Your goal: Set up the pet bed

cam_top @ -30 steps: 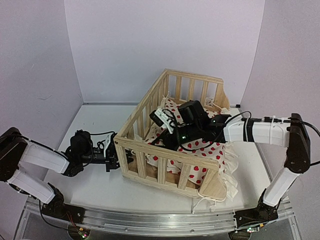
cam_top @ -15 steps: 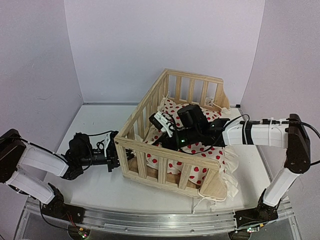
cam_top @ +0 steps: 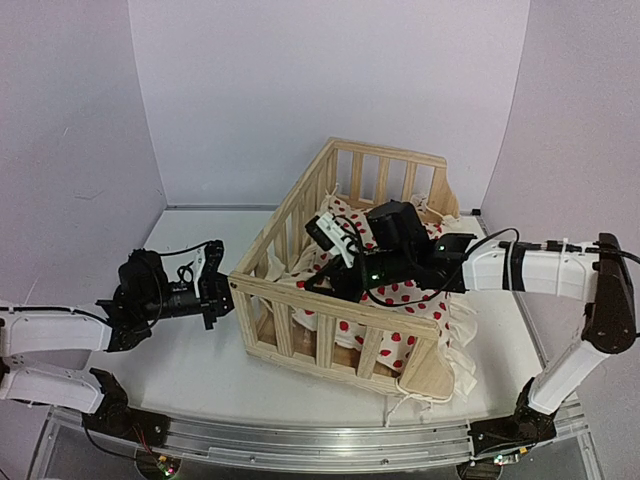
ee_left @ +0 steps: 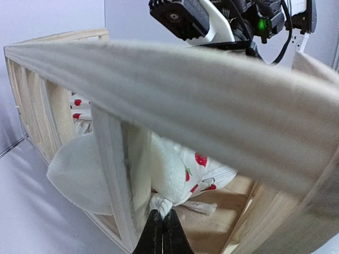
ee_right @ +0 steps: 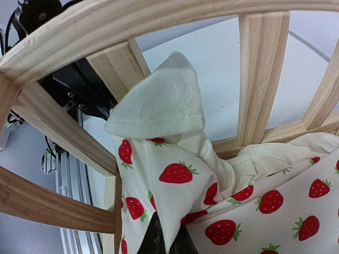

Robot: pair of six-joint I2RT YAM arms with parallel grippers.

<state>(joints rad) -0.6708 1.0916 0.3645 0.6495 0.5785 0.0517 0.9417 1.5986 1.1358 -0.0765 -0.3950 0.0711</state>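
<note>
The pet bed (cam_top: 330, 312) is a light pine frame with slatted rails, standing at the table's middle. Its white cushion (cam_top: 405, 295) with red strawberry print lies bunched inside. My left gripper (cam_top: 222, 297) is outside the near left corner, reaching between the slats. In the left wrist view the left gripper (ee_left: 162, 221) is shut on the cushion's knotted tie string (ee_left: 159, 203) beside a slat (ee_left: 114, 174). My right gripper (cam_top: 318, 280) is inside the bed. In the right wrist view the right gripper (ee_right: 167, 235) is shut on a raised fold of the cushion (ee_right: 175, 174), near the rail (ee_right: 127, 21).
The cushion's ruffle (cam_top: 462, 345) spills out at the bed's right end, over the white table (cam_top: 170, 350). A metal rail (cam_top: 300, 447) runs along the near edge. Purple walls stand at the back and on both sides.
My left arm has lifted and drawn back to the left, its gripper now higher at the bed's corner. My right gripper has risen slightly with the cushion fold.
</note>
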